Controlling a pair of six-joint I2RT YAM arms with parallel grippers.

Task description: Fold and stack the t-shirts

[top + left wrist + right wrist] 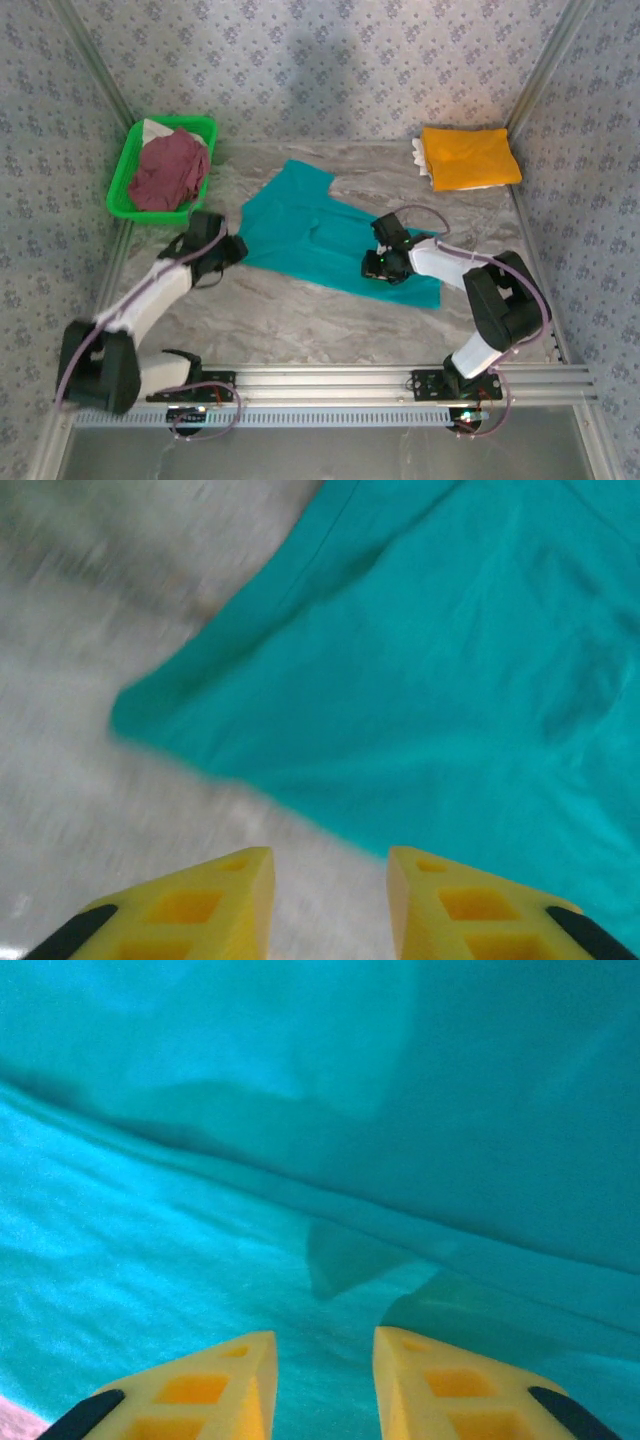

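Left pincer (328, 862) hangs over the marble-patterned desk (300, 320) with its 2 yellow fingers (215, 895) apart and nothing between them, just short of the near-left edge of the teal t-shirt (300, 230). Right pincer (322, 1340) is also parted, its 2 fingers bare, poised low above the teal cloth on the shirt's right half, where a long fold ridge (330, 1200) runs across the fabric ahead of the tips. That teal t-shirt lies spread out and somewhat rumpled at the middle of the desk, angled from far left to near right, with 1 sleeve pointing toward the far wall. An orange-yellow t-shirt (470, 157) sits folded into a neat rectangle at the far right corner of the desk, with a strip of white cloth (420, 152) showing at its left edge. A maroon t-shirt (170, 170) is bunched inside the green basket (120, 170) at the far left corner, with a bit of white fabric (152, 128) peeking out behind it. The left wrist view is blurred over the desk surface.
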